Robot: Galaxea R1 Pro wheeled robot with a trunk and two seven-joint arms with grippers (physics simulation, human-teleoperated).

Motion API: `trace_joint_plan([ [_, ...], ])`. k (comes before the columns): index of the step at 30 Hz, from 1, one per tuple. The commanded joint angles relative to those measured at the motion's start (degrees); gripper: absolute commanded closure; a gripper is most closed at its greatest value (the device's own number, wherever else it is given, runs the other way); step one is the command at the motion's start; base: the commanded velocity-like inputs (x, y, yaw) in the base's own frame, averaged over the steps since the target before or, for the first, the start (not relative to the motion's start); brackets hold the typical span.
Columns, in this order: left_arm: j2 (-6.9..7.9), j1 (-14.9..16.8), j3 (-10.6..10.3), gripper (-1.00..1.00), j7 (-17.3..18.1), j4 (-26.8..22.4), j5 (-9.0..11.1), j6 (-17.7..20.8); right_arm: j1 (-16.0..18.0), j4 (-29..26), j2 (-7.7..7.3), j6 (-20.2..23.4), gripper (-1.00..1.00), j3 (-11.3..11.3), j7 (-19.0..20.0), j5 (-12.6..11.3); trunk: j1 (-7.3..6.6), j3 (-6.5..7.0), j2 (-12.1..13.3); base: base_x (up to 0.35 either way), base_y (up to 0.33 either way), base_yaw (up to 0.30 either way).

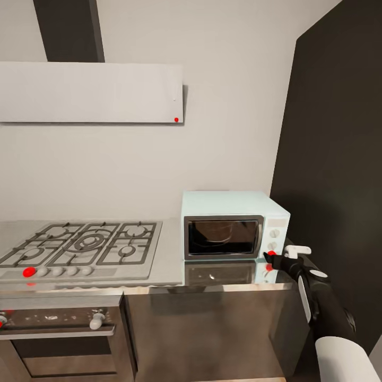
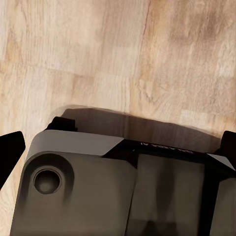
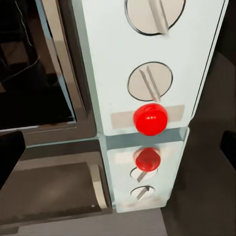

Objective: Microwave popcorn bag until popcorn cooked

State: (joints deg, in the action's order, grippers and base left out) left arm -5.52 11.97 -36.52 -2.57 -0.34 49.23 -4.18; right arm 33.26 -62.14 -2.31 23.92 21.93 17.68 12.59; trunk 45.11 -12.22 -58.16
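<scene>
My right gripper (image 1: 271,257), jaws apart, sits at the microwave's (image 1: 233,225) red light (image 3: 150,119). The microwave lies lengthwise on the countertop (image 1: 170,265), door facing me, at 1 o'clock.

A smooth, satin finish is shown by the boxy pale mint-blue microwave (image 1: 235,204), and its dark-framed door (image 1: 223,236) is glazed with glossy glass. The long grey tabletop (image 1: 223,271) is polished mirror-like. The gas hob (image 1: 79,249) appears as brushed steel under matt black grates. Pale, matt wood-grain planks form the floor (image 2: 98,54).
</scene>
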Motion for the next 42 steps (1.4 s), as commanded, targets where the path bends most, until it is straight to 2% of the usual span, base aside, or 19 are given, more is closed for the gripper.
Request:
trace_joint_plan([
  [1,-0.02,0.03,-0.48,-1.00,-0.25,0.00,0.33,-0.13,0.05,-0.10,0.03,0.20,-1.00,0.18,0.54,0.64,0.01,-0.08,-0.05,0.000,0.000,0.000],
  [12,-0.01,0.04,-0.48,-1.00,-0.25,-0.02,0.30,-0.13,0.05,-0.09,-0.02,0.32,-1.00,0.08,-0.04,1.03,0.01,-0.08,-0.05,0.002,-0.001,0.000],
  [20,0.02,0.04,-0.48,-1.00,-0.25,0.04,0.34,-0.13,0.05,-0.17,-0.06,0.26,-1.00,-0.13,-0.10,1.12,0.01,-0.08,-0.05,0.104,-0.177,0.000],
  [28,0.06,0.01,-0.48,-1.00,-0.25,-0.01,0.34,-0.13,0.05,-0.06,-0.06,0.29,-1.00,-0.16,-0.01,1.01,0.01,-0.08,-0.05,0.024,-0.027,0.000],
  [29,0.06,0.01,-0.48,-1.00,-0.25,0.01,0.34,-0.14,0.05,0.34,-0.11,0.27,1.00,-0.05,-0.06,0.87,0.01,-0.08,-0.05,0.000,0.000,0.000],
  [42,0.04,0.03,-0.48,-1.00,-0.25,-0.02,0.34,-0.13,0.05,0.76,-0.43,-0.16,1.00,-0.69,-0.27,0.89,0.01,-0.08,-0.05,0.000,0.000,0.000],
])
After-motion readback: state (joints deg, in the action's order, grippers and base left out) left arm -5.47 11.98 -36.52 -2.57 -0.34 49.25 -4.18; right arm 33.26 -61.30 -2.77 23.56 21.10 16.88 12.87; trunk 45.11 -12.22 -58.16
